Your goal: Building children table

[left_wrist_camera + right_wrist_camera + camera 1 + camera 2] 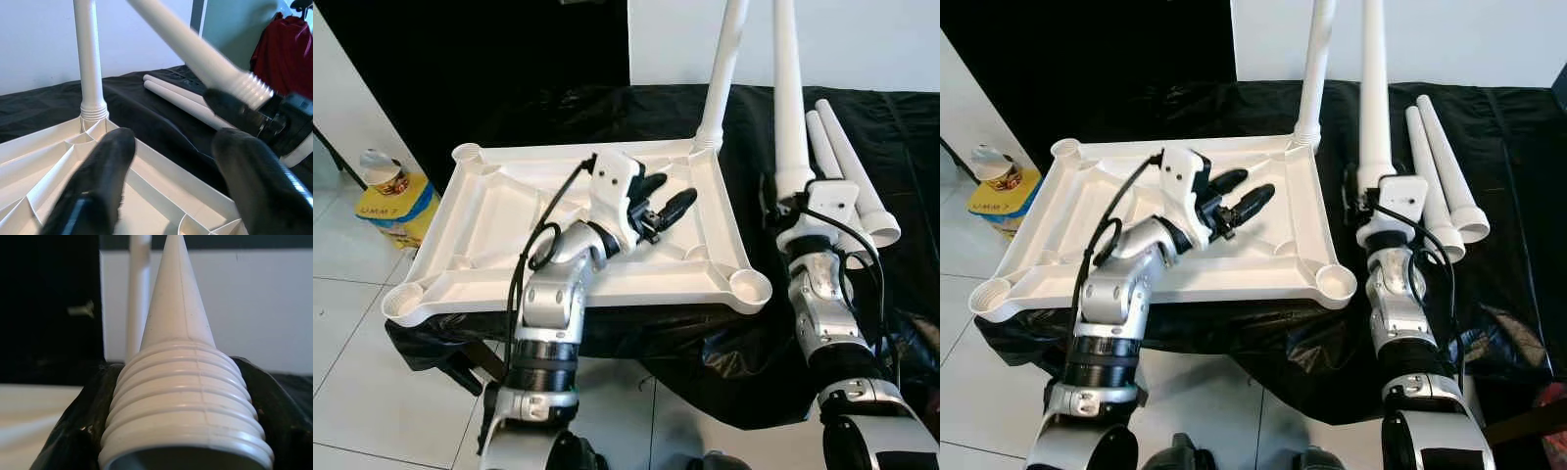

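On black-draped bench: upturned white ribbed plastic tabletop [489, 211], one leg fitted; right gripper [800, 208] clamps second white tapered leg [787, 88], socketing next; left gripper [664, 201] open, empty

A white table leg [183, 396] with a ribbed threaded end fills centre frame, tapering upward; a second leg [138, 293] stands behind, upper left.

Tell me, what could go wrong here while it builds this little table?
The right gripper holds a long white leg at a slant by its threaded end; swung toward a corner socket, it could hit the leg already screwed in. The upturned tabletop overhangs the black-draped surface, so pressing could tip it. The open left gripper hovers over it, holding nothing.
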You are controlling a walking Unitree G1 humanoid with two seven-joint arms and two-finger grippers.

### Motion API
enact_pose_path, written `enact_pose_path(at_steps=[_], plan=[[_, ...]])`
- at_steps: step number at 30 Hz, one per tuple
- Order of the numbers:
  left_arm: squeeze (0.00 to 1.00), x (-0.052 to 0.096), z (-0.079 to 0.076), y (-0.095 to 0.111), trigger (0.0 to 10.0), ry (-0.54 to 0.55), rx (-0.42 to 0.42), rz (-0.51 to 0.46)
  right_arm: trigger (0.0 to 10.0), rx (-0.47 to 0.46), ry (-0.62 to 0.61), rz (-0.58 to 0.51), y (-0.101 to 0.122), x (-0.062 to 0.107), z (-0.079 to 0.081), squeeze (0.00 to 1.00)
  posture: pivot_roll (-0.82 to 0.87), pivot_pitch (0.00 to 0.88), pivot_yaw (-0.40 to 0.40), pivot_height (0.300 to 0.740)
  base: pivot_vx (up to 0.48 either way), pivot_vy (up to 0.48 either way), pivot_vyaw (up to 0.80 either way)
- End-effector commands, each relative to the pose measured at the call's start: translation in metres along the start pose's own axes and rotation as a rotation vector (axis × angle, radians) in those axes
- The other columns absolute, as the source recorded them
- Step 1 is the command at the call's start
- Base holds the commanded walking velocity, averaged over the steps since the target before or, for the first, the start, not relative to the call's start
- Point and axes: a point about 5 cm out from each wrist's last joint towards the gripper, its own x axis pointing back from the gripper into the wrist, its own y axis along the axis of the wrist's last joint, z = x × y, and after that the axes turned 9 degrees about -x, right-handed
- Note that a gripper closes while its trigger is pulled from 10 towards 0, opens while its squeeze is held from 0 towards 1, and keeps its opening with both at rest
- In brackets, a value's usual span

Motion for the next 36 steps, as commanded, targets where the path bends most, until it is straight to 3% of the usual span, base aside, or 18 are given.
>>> enact_pose_path(at_steps=[1, 7, 10, 14, 15, 16, 19, 20, 23, 24, 26, 29, 36], plan=[[1.00, -0.005, 0.002, 0.002, 10.0, -0.031, 0.001, -0.021, 10.0, -0.040, 0.018, -0.071, 0.016, -0.011, 0.005, 0.00, -0.06, 0.000, 0.013, 0.740, 0.000, 0.000, 0.00], [1.00, -0.011, 0.005, 0.005, 10.0, -0.035, -0.026, -0.035, 10.0, -0.062, 0.044, -0.165, 0.036, -0.023, 0.008, 0.00, -0.06, 0.000, 0.009, 0.740, 0.000, 0.000, 0.00], [1.00, -0.017, 0.015, 0.012, 10.0, -0.044, -0.048, -0.066, 10.0, -0.081, 0.091, -0.286, 0.064, -0.032, 0.014, 0.00, -0.06, 0.000, 0.003, 0.740, 0.000, 0.000, 0.00], [1.00, -0.020, 0.018, 0.015, 10.0, -0.045, -0.049, -0.081, 10.0, -0.085, 0.098, -0.314, 0.070, -0.033, 0.015, 0.00, -0.06, 0.000, 0.003, 0.740, 0.000, 0.000, 0.00], [0.58, -0.021, 0.022, 0.020, 10.0, -0.042, -0.033, -0.107, 10.0, -0.093, 0.118, -0.333, 0.075, -0.033, 0.018, 0.00, -0.06, 0.000, 0.005, 0.740, 0.000, 0.000, 0.00], [0.00, -0.023, 0.026, 0.025, 10.0, -0.042, -0.002, -0.137, 10.0, -0.098, 0.138, -0.347, 0.079, -0.034, 0.020, 0.00, -0.06, 0.000, 0.006, 0.740, 0.000, 0.000, 0.00], [0.00, -0.024, 0.029, 0.030, 10.0, -0.048, 0.032, -0.165, 10.0, -0.102, 0.159, -0.357, 0.081, -0.034, 0.022, 0.00, -0.06, 0.000, 0.006, 0.740, 0.000, 0.000, 0.00], [0.00, -0.024, 0.031, 0.038, 10.0, -0.094, 0.119, -0.227, 10.0, -0.106, 0.194, -0.351, 0.082, -0.032, 0.026, 0.00, -0.06, 0.000, 0.009, 0.740, 0.000, 0.000, 0.00], [0.00, -0.024, 0.031, 0.040, 10.0, -0.106, 0.137, -0.240, 10.0, -0.107, 0.201, -0.347, 0.081, -0.031, 0.027, 0.00, -0.06, 0.000, 0.009, 0.740, 0.000, 0.000, 0.00], [0.00, -0.023, 0.031, 0.044, 10.0, -0.199, 0.277, -0.305, 10.0, -0.105, 0.237, -0.321, 0.076, -0.023, 0.030, 0.00, -0.06, 0.000, 0.012, 0.740, 0.000, 0.000, 0.00], [0.00, -0.022, 0.028, 0.047, 10.0, -0.274, 0.351, -0.343, 10.0, -0.102, 0.266, -0.293, 0.071, -0.016, 0.031, 0.00, -0.06, 0.000, 0.015, 0.740, 0.000, 0.000, 0.00], [0.00, -0.023, 0.027, 0.047, 10.0, -0.293, 0.366, -0.349, 10.0, -0.103, 0.278, -0.277, 0.068, -0.013, 0.032, 0.00, -0.06, 0.000, 0.015, 0.740, 0.000, 0.000, 0.00], [0.00, -0.026, 0.025, 0.045, 10.0, -0.420, 0.531, -0.383, 10.0, -0.131, 0.393, -0.164, 0.049, 0.010, 0.045, 0.00, -0.07, 0.000, 0.029, 0.740, 0.000, 0.000, 0.00]])
